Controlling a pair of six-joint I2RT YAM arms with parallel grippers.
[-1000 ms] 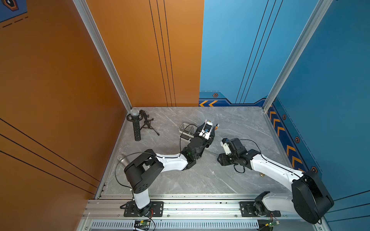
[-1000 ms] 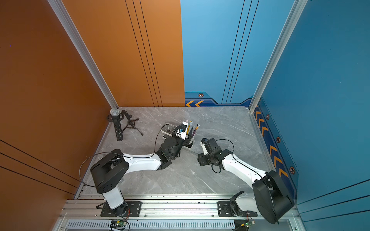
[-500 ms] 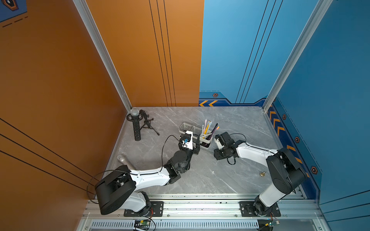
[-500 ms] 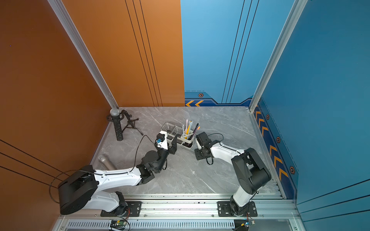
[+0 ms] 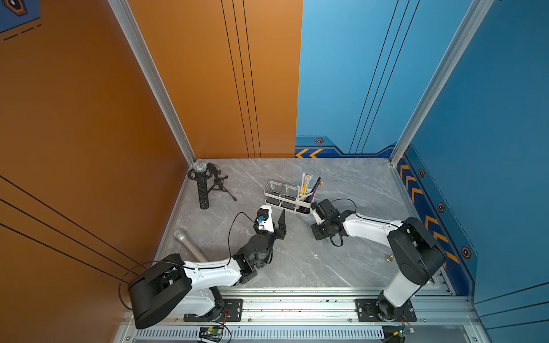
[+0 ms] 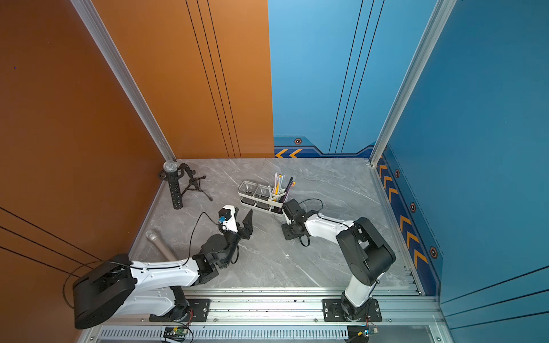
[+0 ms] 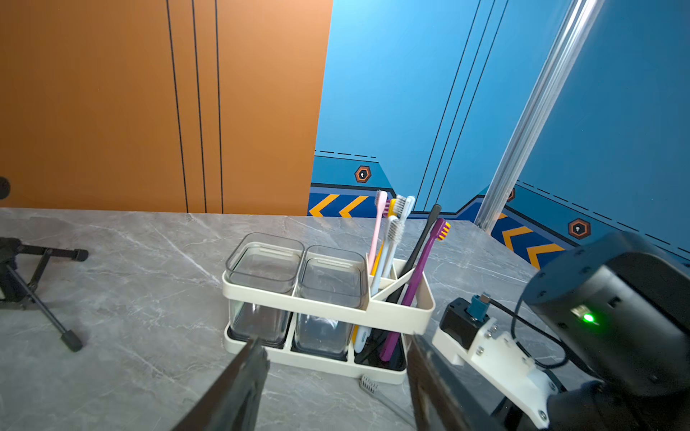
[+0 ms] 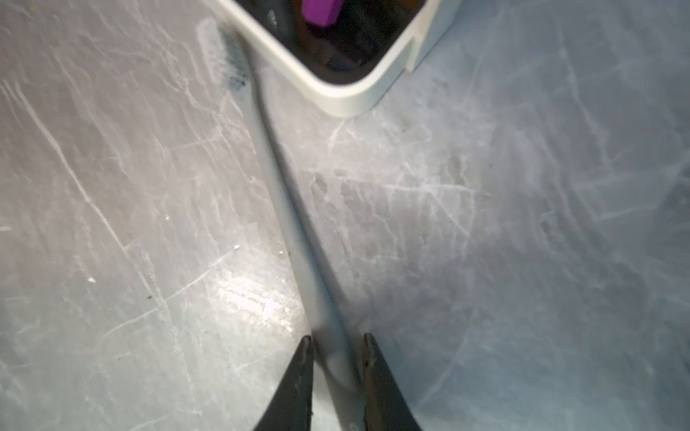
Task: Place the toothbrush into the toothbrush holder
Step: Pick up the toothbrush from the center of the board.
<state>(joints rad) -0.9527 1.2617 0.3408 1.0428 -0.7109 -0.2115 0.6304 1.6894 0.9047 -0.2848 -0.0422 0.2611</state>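
The toothbrush (image 8: 287, 209) is pale grey and lies flat on the marble table, its bristle head (image 7: 367, 383) against the near corner of the toothbrush holder (image 5: 286, 205). The white holder (image 7: 328, 304) carries two clear cups and a compartment with several brushes standing upright. My right gripper (image 8: 336, 337) points down at the table, closing on the toothbrush's handle with one finger on each side. My left gripper (image 7: 336, 343) hovers open in front of the holder with nothing between its fingers; in a top view it (image 5: 274, 218) sits just left of the right wrist.
A black microphone stand (image 5: 218, 184) and a perforated black tube (image 5: 202, 187) stand at the back left corner. A silver microphone (image 5: 190, 245) lies by the left wall. A small brass piece (image 5: 389, 258) rests near the right arm's base.
My right gripper moved up to the holder's corner and narrowed its jaws around the toothbrush handle. My left arm drew back from the holder toward the table's front.
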